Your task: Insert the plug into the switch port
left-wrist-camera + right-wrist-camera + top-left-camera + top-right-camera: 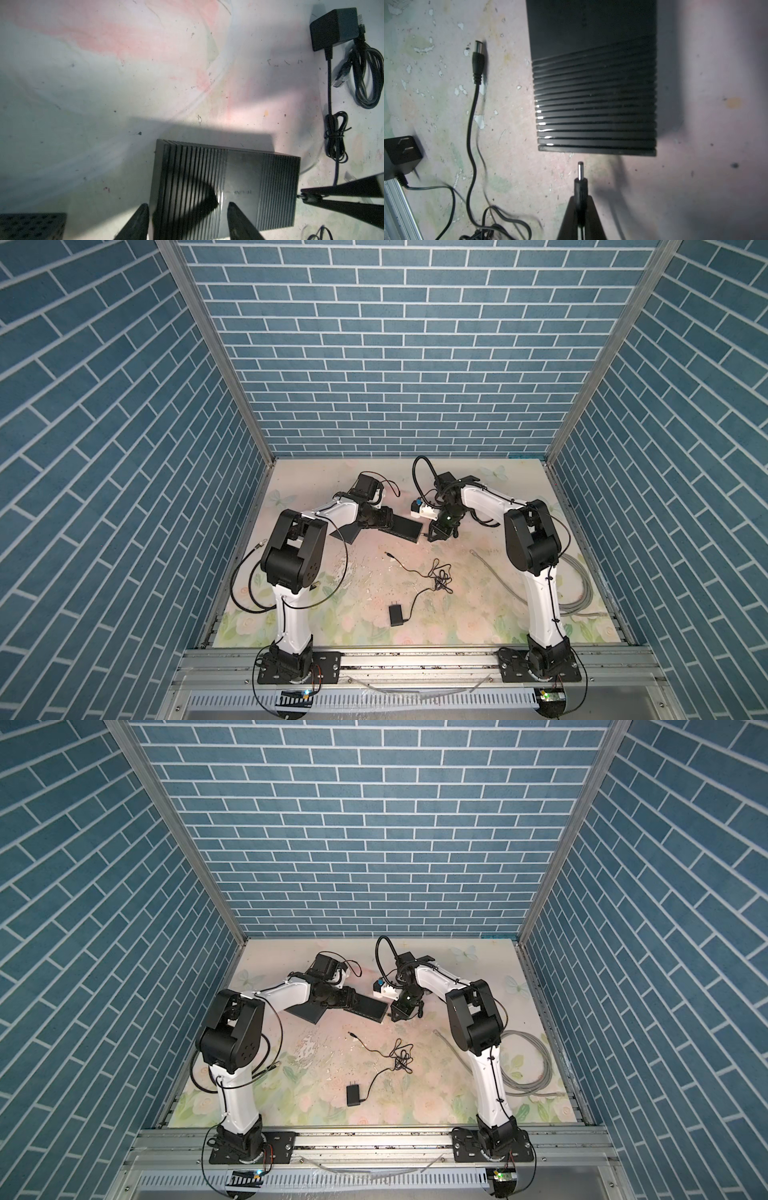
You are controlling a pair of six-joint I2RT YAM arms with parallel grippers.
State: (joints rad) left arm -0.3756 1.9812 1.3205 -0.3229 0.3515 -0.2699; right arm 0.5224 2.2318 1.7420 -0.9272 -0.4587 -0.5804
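Plug (580, 182): pinched in the right gripper (580, 209), with the metal tip poking out ahead of the fingers and aimed at the near end of the switch (593, 99). It's held back on the collar, I'd say, so the tip is free to go in.
Right gripper: pressed together on the plug, low over the table (457, 614), lined up along the switch's length.
Gap: the tip is just short of the end face. A sliver of table shows between them in the right wrist view, so it's not in yet.
Switch: flat on the table, ribbed top up, sitting between the two grippers in both top views (406, 526) (368, 1006).
Left gripper (187, 205): jaws spread, one finger (137, 222) just beside the switch's far end, the other over the ribbed top. That reads as a backstop, so the box doesn't skate away under the push. Can't tell whether it actually bears on the box.
Port: hidden. It's presumably in the end face the tip points at, and no view shows that face.
Stage: final approach, by my read, with a short straight push left.
Risk: a tip slightly off line bumps the casing and shoves the switch instead.
Spare plug (478, 54) and adapter (401, 153): loose on the table, near the switch but apart, and clear of the push line.
Grey cable (548, 1065): coiled beside the right arm, well apart.
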